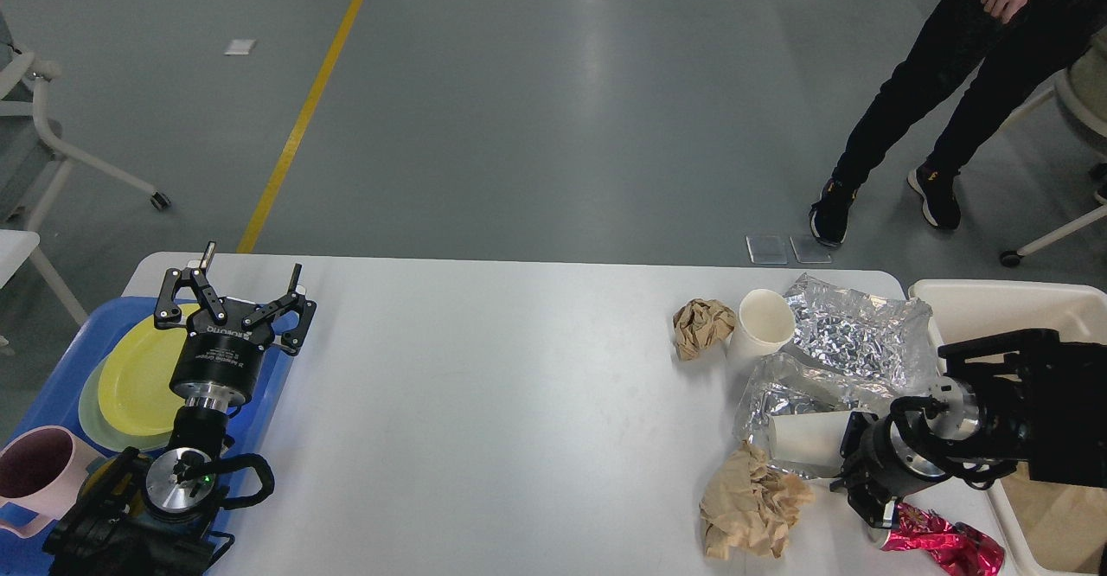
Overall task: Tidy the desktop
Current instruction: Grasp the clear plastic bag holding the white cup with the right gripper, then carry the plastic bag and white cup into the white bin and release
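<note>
The white desktop [502, 386] carries litter at its right end: a small brown paper ball [702, 327], an upright white paper cup [763, 321], crumpled silver foil [856, 334], a white cup on its side [809, 438], a larger brown paper wad [752, 502] and a red shiny crushed drink can. My right gripper [865, 472] sits low between the lying cup and the red can; its fingers are dark and I cannot tell them apart. My left gripper [251, 269] is open and empty above the far right corner of the blue tray [52, 386].
The tray holds a yellow plate [138, 377] on a pale green one, and a pink mug [39, 468]. A cream bin [995, 299] stands off the table's right end. A person [934, 109] stands beyond the far right corner; chairs stand on both sides.
</note>
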`<state>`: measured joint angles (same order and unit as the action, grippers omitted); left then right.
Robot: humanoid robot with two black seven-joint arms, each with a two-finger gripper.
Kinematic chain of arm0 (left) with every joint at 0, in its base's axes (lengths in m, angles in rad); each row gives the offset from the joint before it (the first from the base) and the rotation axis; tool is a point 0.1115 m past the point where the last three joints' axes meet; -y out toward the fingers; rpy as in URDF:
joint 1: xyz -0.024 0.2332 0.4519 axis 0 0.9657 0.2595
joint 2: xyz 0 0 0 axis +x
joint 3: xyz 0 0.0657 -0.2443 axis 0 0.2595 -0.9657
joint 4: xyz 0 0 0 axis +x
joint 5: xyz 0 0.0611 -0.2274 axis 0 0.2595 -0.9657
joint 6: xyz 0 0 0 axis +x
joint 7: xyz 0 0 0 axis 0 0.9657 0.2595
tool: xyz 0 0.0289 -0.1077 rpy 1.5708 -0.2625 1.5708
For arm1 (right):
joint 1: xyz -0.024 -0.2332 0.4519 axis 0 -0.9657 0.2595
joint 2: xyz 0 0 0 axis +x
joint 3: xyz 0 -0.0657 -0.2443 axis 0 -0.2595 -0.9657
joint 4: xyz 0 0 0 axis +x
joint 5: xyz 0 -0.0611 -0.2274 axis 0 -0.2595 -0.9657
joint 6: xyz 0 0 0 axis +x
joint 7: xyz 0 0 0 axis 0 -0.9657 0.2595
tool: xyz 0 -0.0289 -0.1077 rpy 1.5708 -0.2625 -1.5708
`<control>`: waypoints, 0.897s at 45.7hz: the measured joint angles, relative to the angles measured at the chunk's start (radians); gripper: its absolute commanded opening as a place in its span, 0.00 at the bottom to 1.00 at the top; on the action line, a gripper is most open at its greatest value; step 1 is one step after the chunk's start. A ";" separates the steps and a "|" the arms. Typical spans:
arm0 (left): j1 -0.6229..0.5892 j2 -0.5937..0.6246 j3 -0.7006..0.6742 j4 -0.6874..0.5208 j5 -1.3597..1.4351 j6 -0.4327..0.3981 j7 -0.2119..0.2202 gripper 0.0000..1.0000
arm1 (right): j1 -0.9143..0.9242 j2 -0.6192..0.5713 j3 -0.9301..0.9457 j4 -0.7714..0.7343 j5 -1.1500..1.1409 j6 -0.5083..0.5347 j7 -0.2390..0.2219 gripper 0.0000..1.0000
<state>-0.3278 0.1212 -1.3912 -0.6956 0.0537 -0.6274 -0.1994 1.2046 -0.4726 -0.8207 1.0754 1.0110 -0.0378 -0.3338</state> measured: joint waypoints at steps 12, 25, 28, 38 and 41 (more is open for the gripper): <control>0.000 0.000 0.001 0.000 0.000 0.000 0.000 0.96 | 0.121 -0.085 -0.063 0.112 -0.017 0.001 -0.018 0.00; 0.000 0.000 0.000 -0.001 0.000 0.000 0.000 0.96 | 0.484 -0.215 -0.251 0.380 -0.046 0.004 -0.038 0.00; 0.000 0.000 0.000 -0.001 0.000 0.000 0.000 0.96 | 0.585 -0.224 -0.313 0.436 -0.047 0.016 -0.039 0.00; 0.000 0.000 0.000 -0.001 0.000 0.000 0.001 0.96 | 0.953 -0.165 -0.613 0.613 -0.117 0.156 -0.040 0.00; 0.000 0.000 0.000 -0.001 0.000 0.000 0.001 0.96 | 1.037 -0.149 -0.686 0.644 -0.143 0.220 -0.037 0.00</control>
<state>-0.3279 0.1213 -1.3913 -0.6965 0.0537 -0.6274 -0.1986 2.2419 -0.6214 -1.5065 1.7196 0.8684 0.1822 -0.3703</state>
